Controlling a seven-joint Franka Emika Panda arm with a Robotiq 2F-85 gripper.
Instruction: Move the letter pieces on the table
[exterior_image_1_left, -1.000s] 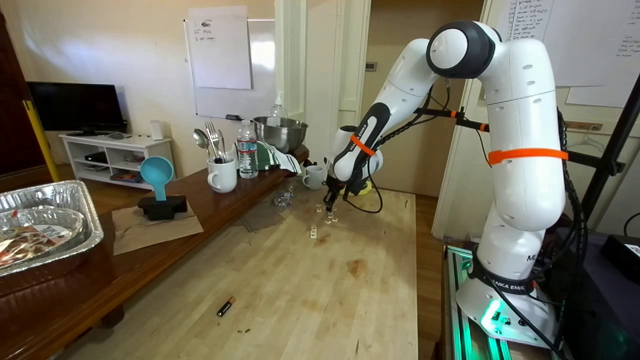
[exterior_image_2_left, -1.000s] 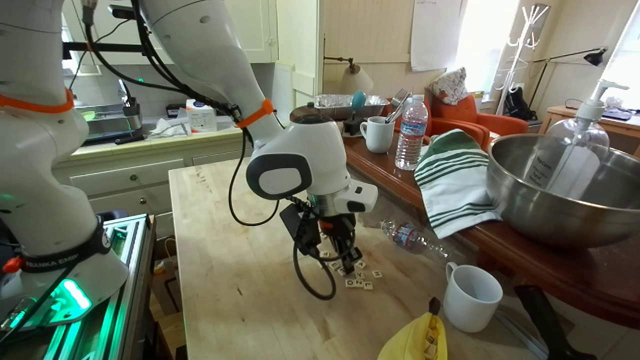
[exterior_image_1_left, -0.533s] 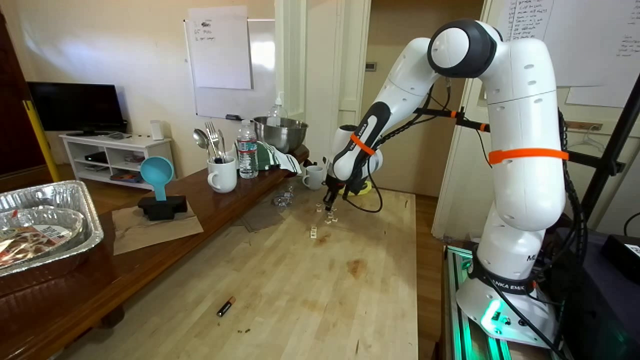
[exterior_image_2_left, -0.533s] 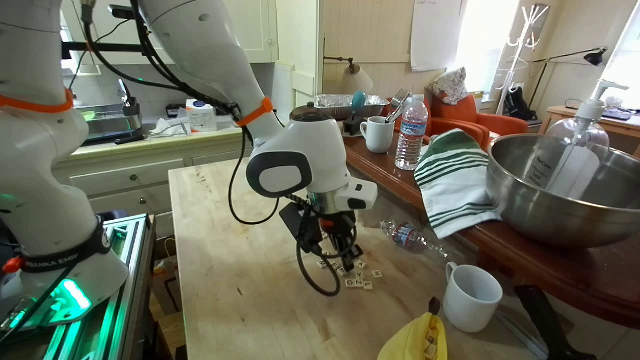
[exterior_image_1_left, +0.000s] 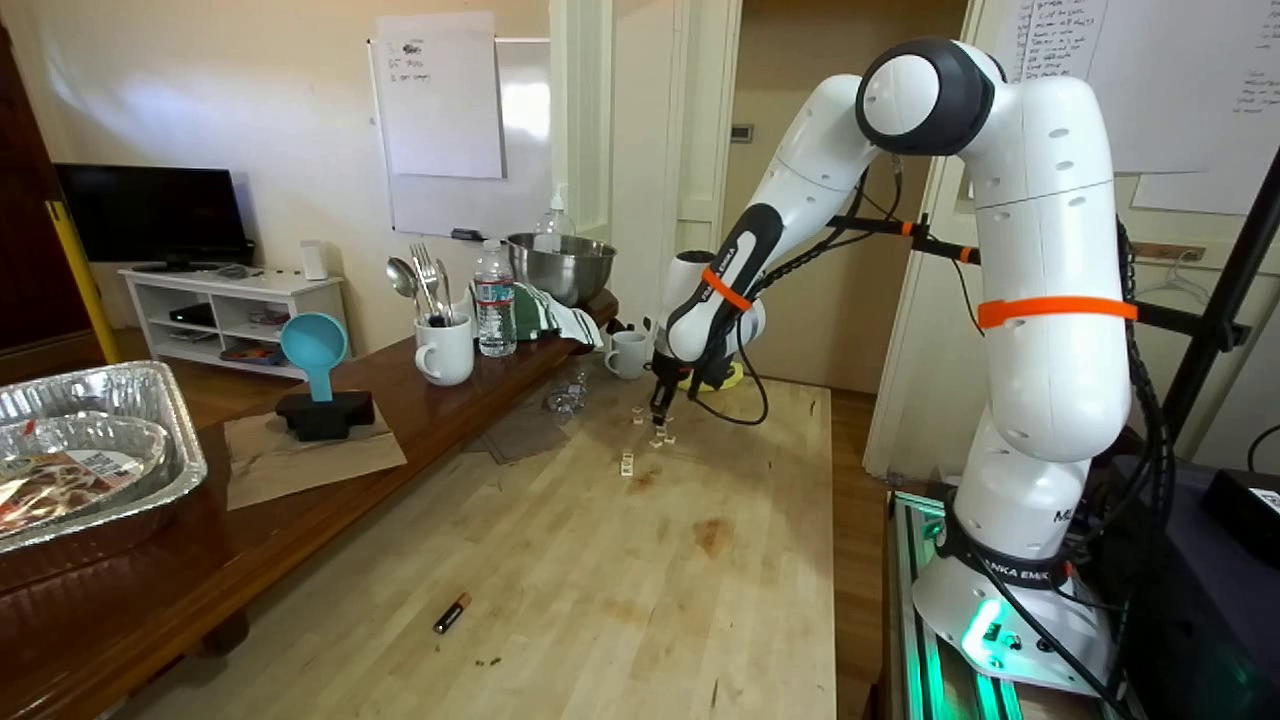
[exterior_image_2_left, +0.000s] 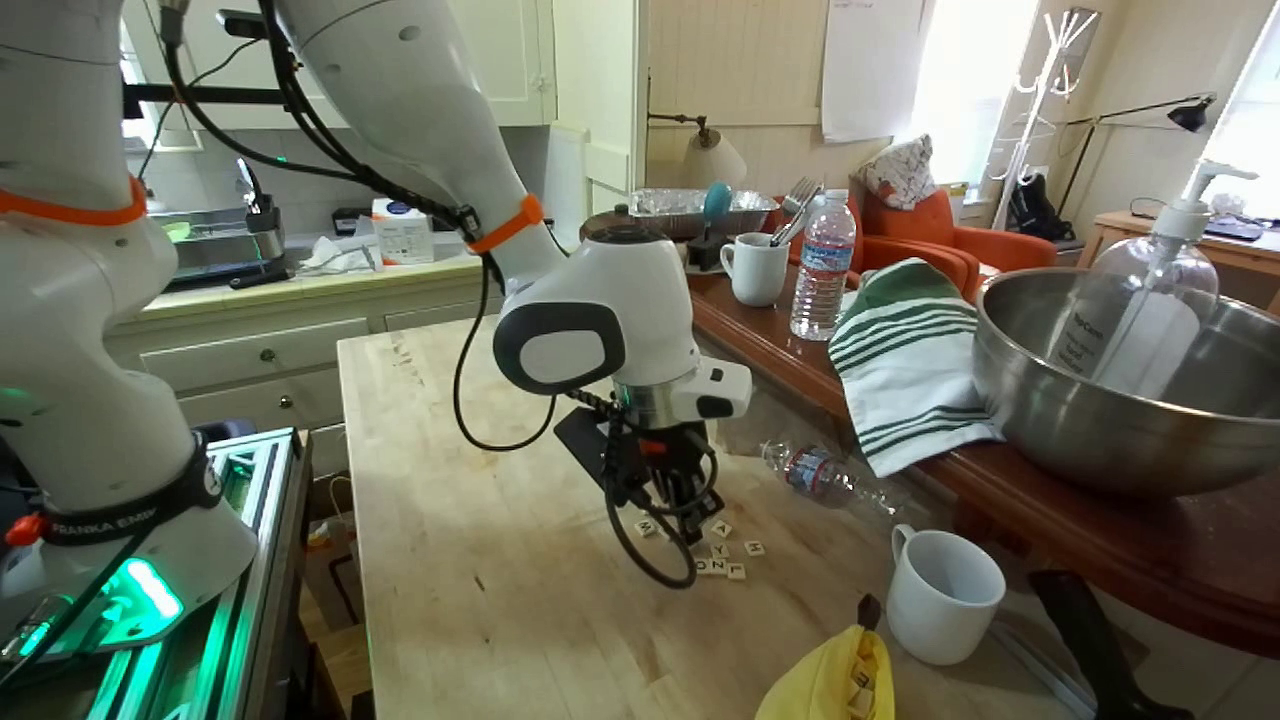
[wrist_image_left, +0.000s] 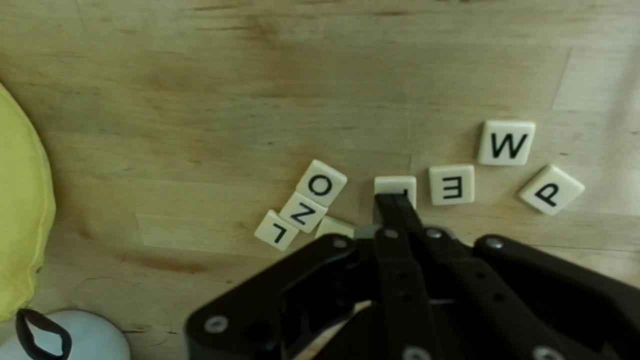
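The black jaws are clenched, their slim dark fingertips (wrist_image_left: 386, 206) meeting side by side. In the wrist view they stand over one small square cream letter tile (wrist_image_left: 384, 185) on the pale, grained wooden counter (exterior_image_1_left: 580, 560), covering most of its mark; whether they touch it I cannot tell. Other cream letter tiles (wrist_image_left: 320, 185) lie around it: O, a turned N or Z, and L in a close crooked row, a partly covered tile beside them, and E, a W or M, and P each apart. Further tiles (exterior_image_2_left: 754, 548) lie toward the raised, dark brown wooden ledge (exterior_image_1_left: 450, 405) in an exterior view. The group sits toward one end edge of the counter; a loop of black cable (exterior_image_2_left: 655, 577) crosses in front of part of it in an exterior view.

Near that end edge lies a yellow fabric pouch (exterior_image_2_left: 815, 690) with pale pieces (exterior_image_2_left: 861, 690) in its mouth. Beside it, toward the corner by the ledge, stands a white ceramic mug (exterior_image_2_left: 930, 640). A clear plastic bottle (exterior_image_2_left: 822, 475) lies on its side along the ledge-side edge. A black battery (exterior_image_1_left: 450, 616) with a copper-coloured end lies well apart from the tiles.

The ledge bears a foil tray (exterior_image_1_left: 150, 388), a turquoise scoop (exterior_image_1_left: 315, 345), a white mug of cutlery (exterior_image_1_left: 450, 355), an upright water bottle (exterior_image_1_left: 495, 300), a striped towel (exterior_image_2_left: 905, 360) and a steel bowl (exterior_image_1_left: 575, 275).
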